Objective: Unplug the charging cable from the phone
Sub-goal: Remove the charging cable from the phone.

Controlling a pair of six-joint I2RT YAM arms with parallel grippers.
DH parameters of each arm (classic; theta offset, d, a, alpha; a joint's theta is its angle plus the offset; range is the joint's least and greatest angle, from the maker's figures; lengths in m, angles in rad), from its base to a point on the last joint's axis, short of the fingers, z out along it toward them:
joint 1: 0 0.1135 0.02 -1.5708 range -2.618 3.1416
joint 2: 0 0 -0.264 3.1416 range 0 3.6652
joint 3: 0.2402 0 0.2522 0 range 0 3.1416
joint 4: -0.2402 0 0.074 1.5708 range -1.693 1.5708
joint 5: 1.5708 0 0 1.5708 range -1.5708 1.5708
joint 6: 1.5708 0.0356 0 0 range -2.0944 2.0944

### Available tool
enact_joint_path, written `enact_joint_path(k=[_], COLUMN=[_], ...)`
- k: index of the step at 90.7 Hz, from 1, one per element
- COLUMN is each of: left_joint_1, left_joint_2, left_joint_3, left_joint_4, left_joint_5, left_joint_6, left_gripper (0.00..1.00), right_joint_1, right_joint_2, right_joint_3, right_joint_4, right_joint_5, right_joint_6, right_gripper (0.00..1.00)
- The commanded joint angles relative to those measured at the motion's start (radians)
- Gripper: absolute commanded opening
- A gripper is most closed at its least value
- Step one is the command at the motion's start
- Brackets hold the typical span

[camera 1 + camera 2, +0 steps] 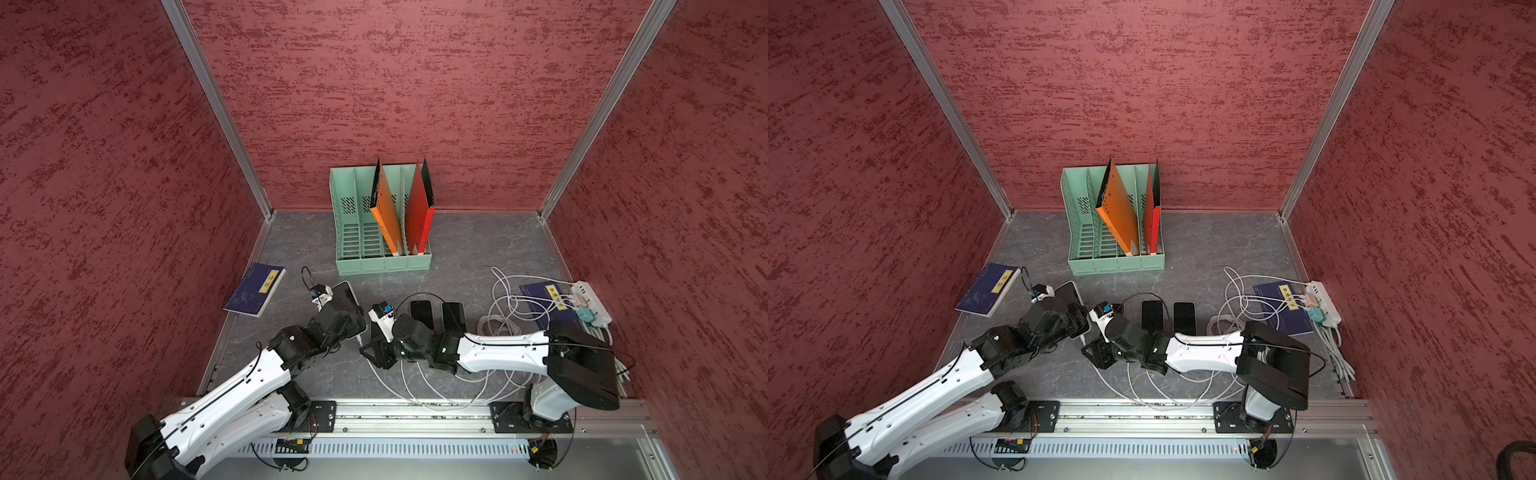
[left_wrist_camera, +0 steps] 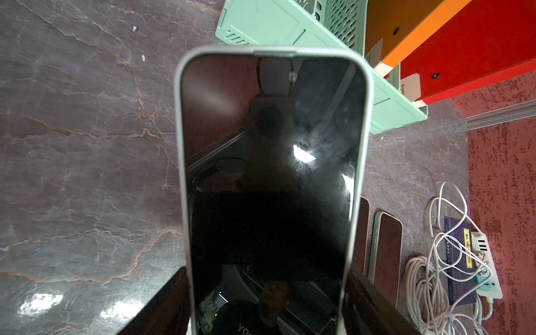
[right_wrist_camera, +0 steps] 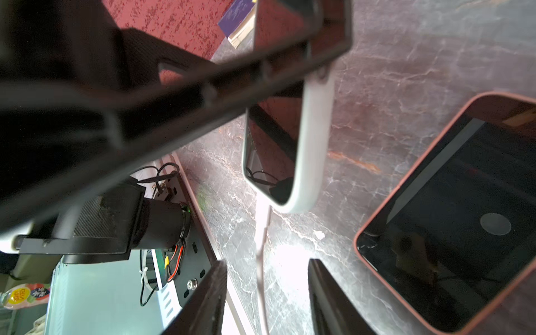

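My left gripper [image 2: 268,290] is shut on the phone [image 2: 269,174], a dark-screened phone in a pale case, with one black finger on each long side. It holds the phone tilted up off the table [image 1: 347,291]. The white charging cable [image 3: 262,246] is plugged into the phone's lower end [image 3: 290,203] and runs down towards the table's front. My right gripper [image 3: 268,262] is just below that plug. It is open, with the jaws on either side of the cable and a gap on both sides.
Three more dark phones [image 1: 422,311] [image 1: 453,311] lie under and just right of my right gripper. The nearest one shows a pink case [image 3: 452,217]. A green file rack [image 1: 382,266] stands at the back. Blue books [image 1: 255,291] [image 1: 540,299], a power strip [image 1: 592,301] and coiled cables [image 1: 498,324] lie at the sides.
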Motion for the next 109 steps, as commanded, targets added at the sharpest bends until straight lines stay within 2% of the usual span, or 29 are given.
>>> enact_joint_path(k=[1,36,80,95,109], left_joint_1=[-0.016,-0.063,-0.079,-0.080,-0.083], left_joint_2=[-0.023,-0.061,-0.094,-0.102,-0.109], left_joint_3=[-0.002,-0.003,-0.004,-0.003,-0.005], left_joint_4=[0.011,0.017,-0.008,-0.008,-0.008], left_joint_5=[-0.063,-0.123,-0.153,-0.165,-0.179], left_joint_6=[-0.021,-0.044,-0.064,-0.067,-0.071], left_gripper=[0.00,0.00,0.00,0.00,0.00], right_joint_1=[0.005,0.007,0.007,0.007,0.007], right_joint_2=[0.014,0.045,0.043,0.038,0.036], right_joint_3=[0.017,0.021,0.022,0.020,0.022], right_joint_4=[0.049,0.076,0.066,0.061,0.053], right_joint_5=[-0.032,-0.050,-0.048,-0.051,-0.057], right_joint_6=[-0.028,-0.043,-0.038,-0.037,-0.038], right_gripper=[0.45,0.40,0.23,0.12,0.10])
